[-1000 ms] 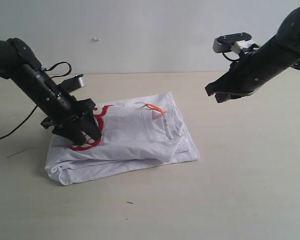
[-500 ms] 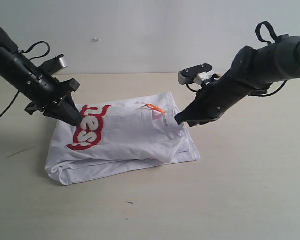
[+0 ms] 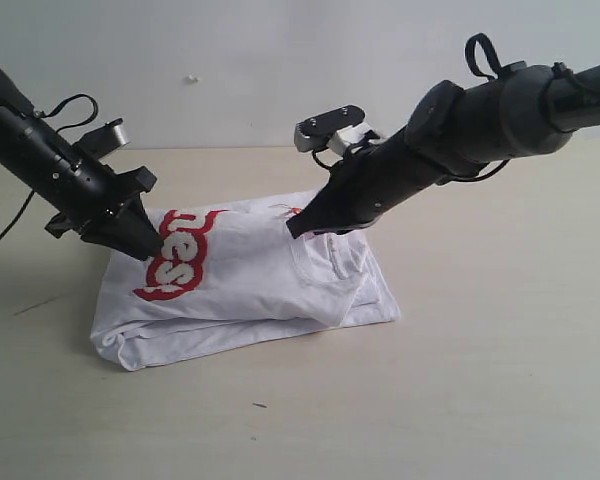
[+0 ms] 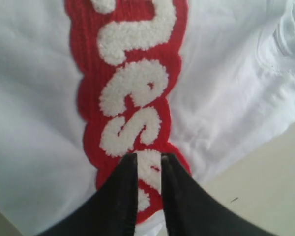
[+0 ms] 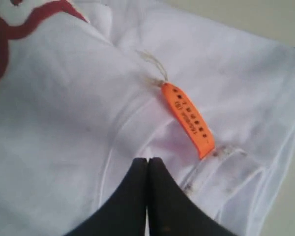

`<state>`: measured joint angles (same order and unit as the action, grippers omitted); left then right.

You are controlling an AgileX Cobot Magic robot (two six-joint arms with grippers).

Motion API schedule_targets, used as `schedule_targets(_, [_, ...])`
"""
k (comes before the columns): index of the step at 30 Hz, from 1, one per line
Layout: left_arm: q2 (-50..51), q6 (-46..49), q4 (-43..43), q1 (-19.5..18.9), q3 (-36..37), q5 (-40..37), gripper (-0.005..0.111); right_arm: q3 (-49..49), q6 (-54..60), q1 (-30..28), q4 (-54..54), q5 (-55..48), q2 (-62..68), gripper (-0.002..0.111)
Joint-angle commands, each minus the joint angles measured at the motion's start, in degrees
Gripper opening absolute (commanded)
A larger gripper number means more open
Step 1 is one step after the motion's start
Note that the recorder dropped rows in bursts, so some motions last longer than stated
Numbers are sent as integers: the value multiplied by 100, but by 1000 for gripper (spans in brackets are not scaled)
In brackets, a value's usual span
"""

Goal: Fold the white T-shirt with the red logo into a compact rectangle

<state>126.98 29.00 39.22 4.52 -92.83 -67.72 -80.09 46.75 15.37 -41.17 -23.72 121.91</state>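
The white T-shirt (image 3: pixel 255 285) lies folded in a rough rectangle on the table, with the red logo (image 3: pixel 175 255) on its left part. My left gripper (image 3: pixel 152 245) hovers at the logo's left end. In the left wrist view that gripper (image 4: pixel 148 157) is narrowly open over the logo (image 4: pixel 132 93), holding nothing. My right gripper (image 3: pixel 295 228) reaches across to the shirt's neckline. In the right wrist view it (image 5: pixel 147 160) is shut and empty just short of the orange neck tag (image 5: pixel 189 120). Whether either gripper touches the cloth I cannot tell.
The beige table (image 3: pixel 480 380) stretches in front and to the right of the shirt. A pale wall (image 3: pixel 280 60) stands behind. The left arm's cable (image 3: pixel 10 235) trails on the table at the far left.
The right arm has swung down and left from above the table's right side to the neckline. The left gripper rose slightly at the logo a second ago and has since barely moved.
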Motion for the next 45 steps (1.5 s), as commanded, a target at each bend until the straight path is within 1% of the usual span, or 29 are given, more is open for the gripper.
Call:
schedule_targets(1, [-48, -73, 48, -143, 29, -143, 25, -91, -145, 22, 163, 77, 324, 0])
schedule_targets(5, [-48, -98, 48, -187, 108, -224, 31, -91, -529, 22, 668, 14, 609, 0])
schedule_targets(9, [-48, -98, 71, -187, 207, -224, 36, -91, -1142, 22, 1429, -197, 751, 0])
schedule_targets(12, [-58, -98, 141, -215, 207, -224, 37, -80, -1309, 22, 2125, -687, 751, 0])
schedule_targets(14, [-91, -98, 141, -229, 215, -224, 37, -80, -1744, 22, 2690, -1048, 739, 0])
schedule_targets(16, [-111, -98, 91, -229, 215, -224, 37, -80, -2038, 22, 3005, -1306, 739, 0])
schedule_targets(22, [-155, -171, 55, -229, 215, -224, 37, -80, -2090, 22, 3085, -2055, 683, 0])
schedule_targets(27, [-155, -221, 44, -229, 215, -224, 37, -80, -2090, 22, 3126, -2162, 380, 0])
schedule_targets(32, [-155, -221, 44, -229, 215, -224, 37, -80, -2286, 22, 3666, -2311, 99, 0])
schedule_targets(37, [-236, -256, 44, -237, 215, -224, 36, -80, -2399, 22, 3773, -2222, -86, 0])
schedule_targets(45, [-846, -256, 94, -285, 215, -224, 36, -80, -2439, 22, 3773, -1701, -517, 0])
